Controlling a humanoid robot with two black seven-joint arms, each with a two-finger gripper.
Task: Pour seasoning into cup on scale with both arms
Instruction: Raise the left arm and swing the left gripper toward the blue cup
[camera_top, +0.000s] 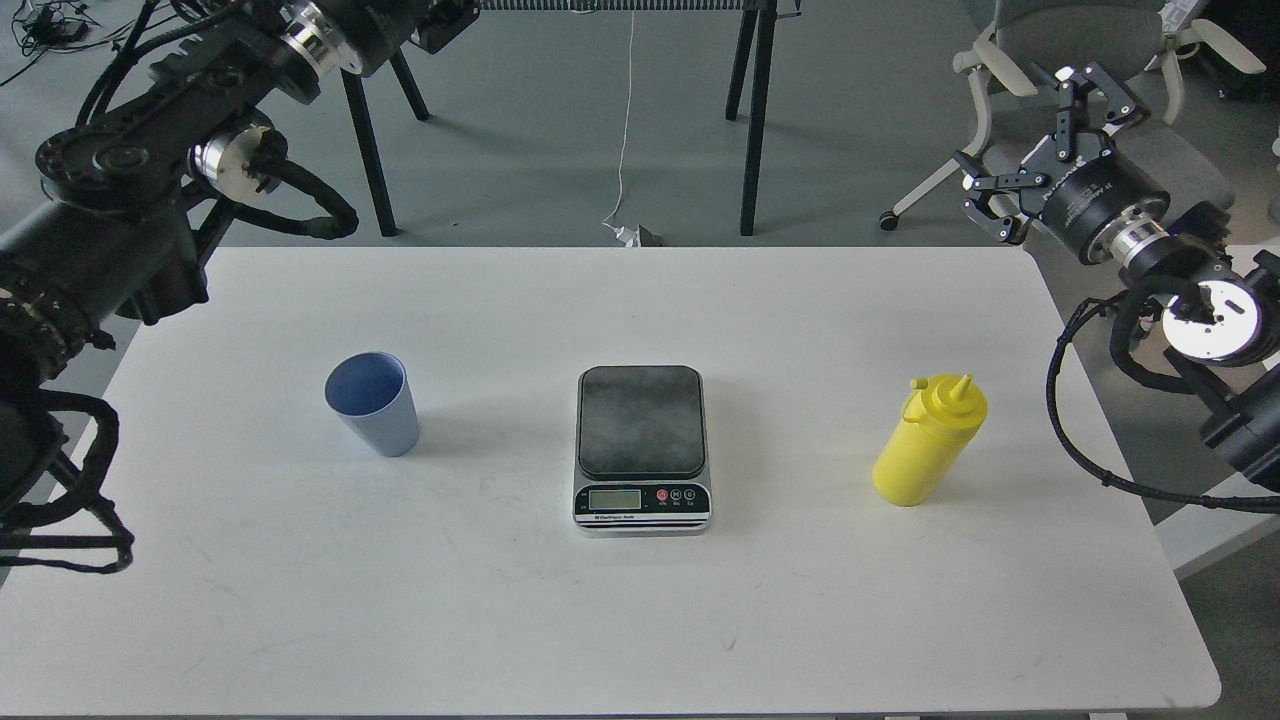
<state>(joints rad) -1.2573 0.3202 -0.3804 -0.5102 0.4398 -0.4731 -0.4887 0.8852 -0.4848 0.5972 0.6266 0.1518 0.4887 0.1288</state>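
The light blue cup (372, 403) stands upright on the white table (300, 620), left of the scale. The scale (642, 420) sits at the table's middle with nothing on its dark platform. The yellow seasoning bottle (928, 440) stands upright to the right of the scale, nozzle up. My right gripper (1022, 138) is open and empty, in the air beyond the table's far right corner, well behind the bottle. My left gripper (445, 22) is high at the top edge, far behind the cup. It is cut off there, so its fingers do not show.
Black table legs (752, 110) and a thin white cable (625, 120) stand on the grey floor behind the table. A grey office chair (1090, 40) is behind my right gripper. My left arm's thick links (110, 220) hang over the table's far left corner.
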